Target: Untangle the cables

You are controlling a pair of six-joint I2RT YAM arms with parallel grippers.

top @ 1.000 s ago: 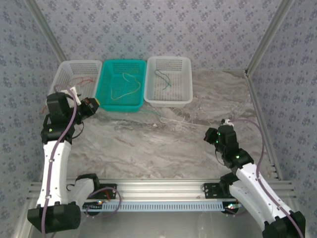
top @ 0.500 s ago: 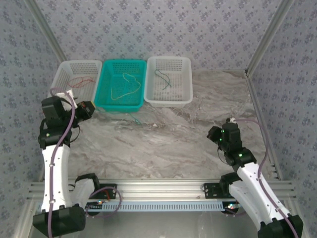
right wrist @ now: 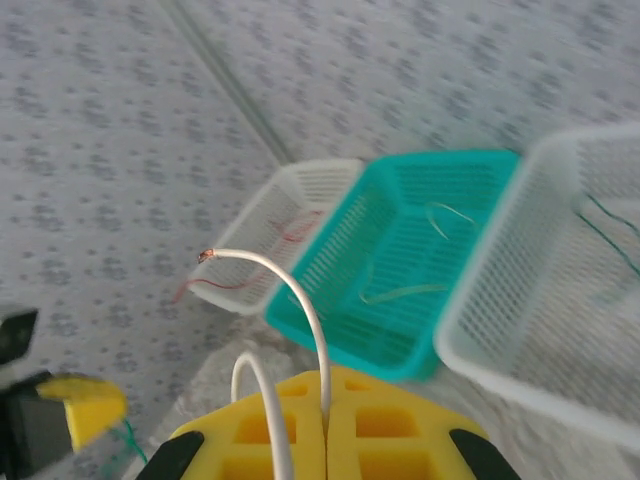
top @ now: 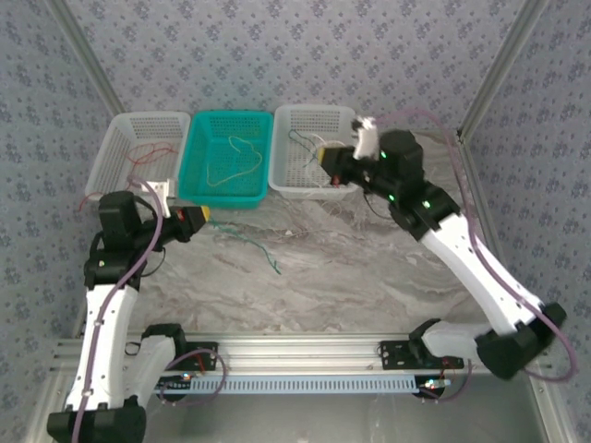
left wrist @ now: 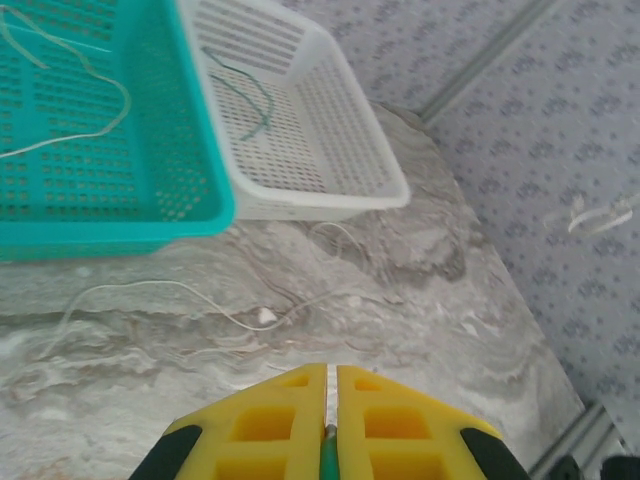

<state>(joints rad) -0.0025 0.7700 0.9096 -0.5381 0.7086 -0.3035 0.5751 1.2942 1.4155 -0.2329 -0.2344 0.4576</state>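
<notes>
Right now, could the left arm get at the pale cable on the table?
Probably: the pale cable lies uncovered on the table just ahead, but the left arm has its jaws shut on a green cable.

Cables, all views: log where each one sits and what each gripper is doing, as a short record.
left basket: white, red cable inside
teal basket: middle, pale cable inside
right basket: white, green cable inside
left gripper: shut on second green cable, which trails onto the table
right gripper: shut on white cable, raised at the right basket's near edge
loose pale cable: on the table in front of the baskets
</notes>
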